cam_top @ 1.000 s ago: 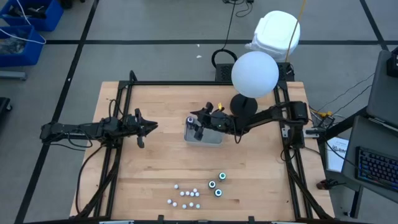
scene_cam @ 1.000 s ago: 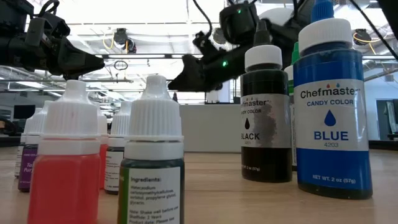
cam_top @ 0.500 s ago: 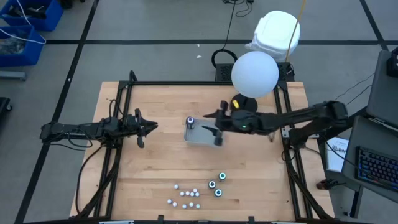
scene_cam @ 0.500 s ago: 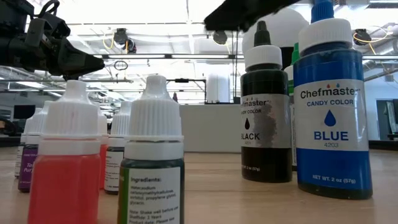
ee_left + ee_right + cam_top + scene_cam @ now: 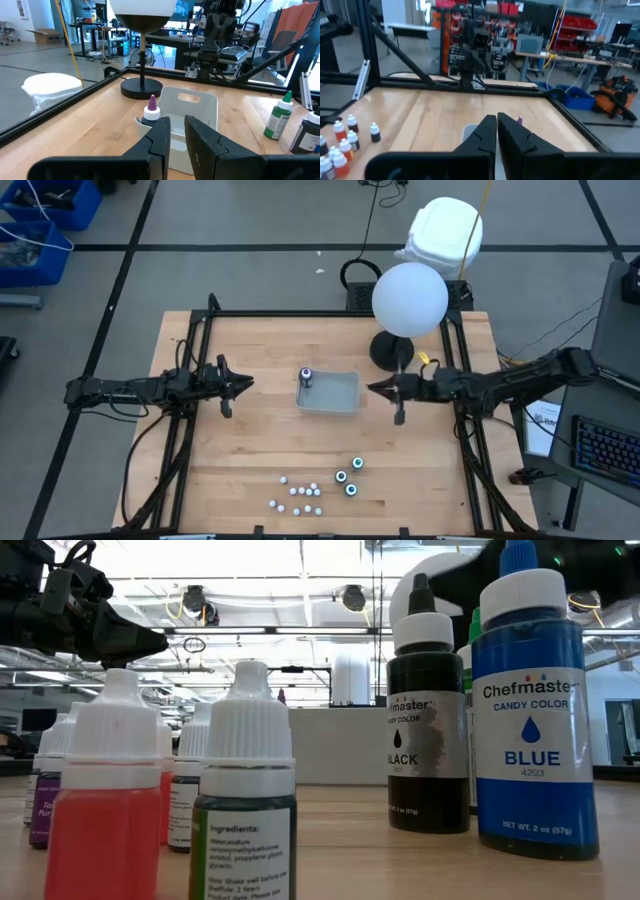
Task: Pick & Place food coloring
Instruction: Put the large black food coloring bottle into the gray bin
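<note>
A food coloring bottle (image 5: 306, 376) with a purple tip (image 5: 151, 111) stands upright in the far left corner of the grey tray (image 5: 335, 395). Three dark round bottles (image 5: 349, 477) and several tiny white ones (image 5: 300, 496) stand near the table's front edge. In the low view they show close up: a blue one (image 5: 530, 710), a black one (image 5: 430, 720), a red one (image 5: 105, 800). My right gripper (image 5: 385, 390) hovers just right of the tray, shut on nothing (image 5: 496, 127). My left gripper (image 5: 232, 385) waits left of the tray with a narrow gap between its fingers (image 5: 177, 135).
A lamp with a white globe (image 5: 410, 298) and a black base (image 5: 390, 350) stands behind the tray, close to my right arm. Bare wood lies between the tray and the bottles at the front. A black frame (image 5: 200, 320) edges the table.
My right gripper has drawn back from the tray's far left corner toward the table's right edge and has shut with nothing in it. The purple-tipped bottle stays upright in the tray.
</note>
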`<control>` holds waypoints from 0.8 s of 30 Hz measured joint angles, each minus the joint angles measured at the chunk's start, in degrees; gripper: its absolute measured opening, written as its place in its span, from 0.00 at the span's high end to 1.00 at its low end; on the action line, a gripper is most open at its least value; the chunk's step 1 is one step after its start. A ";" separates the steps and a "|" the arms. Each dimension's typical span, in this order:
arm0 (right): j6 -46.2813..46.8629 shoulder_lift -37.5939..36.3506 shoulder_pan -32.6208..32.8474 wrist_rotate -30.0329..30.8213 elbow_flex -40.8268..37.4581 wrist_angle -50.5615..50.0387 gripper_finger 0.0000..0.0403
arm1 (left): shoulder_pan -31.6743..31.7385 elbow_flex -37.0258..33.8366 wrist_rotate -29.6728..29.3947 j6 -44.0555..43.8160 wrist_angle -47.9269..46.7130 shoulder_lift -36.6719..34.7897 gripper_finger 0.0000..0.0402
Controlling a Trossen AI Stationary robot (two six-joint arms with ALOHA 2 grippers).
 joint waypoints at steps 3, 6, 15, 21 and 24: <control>-0.11 -0.06 0.00 0.00 -5.38 7.22 0.99 | -0.02 0.00 0.00 0.18 0.02 0.00 0.84; -0.01 -0.06 0.00 0.00 -8.70 9.66 0.99 | -0.02 0.00 -0.13 1.34 0.02 0.02 0.84; -0.13 -0.59 -1.36 -7.89 -12.20 9.38 1.00 | -0.02 0.00 -6.80 2.03 0.13 0.00 0.84; 0.73 -4.05 -4.37 -13.49 -14.04 8.33 1.00 | -0.02 0.00 -10.47 3.05 1.01 0.02 0.84; 0.83 -7.45 -6.38 -13.75 -15.47 6.42 1.00 | -0.02 0.00 -10.99 5.51 2.83 0.00 0.84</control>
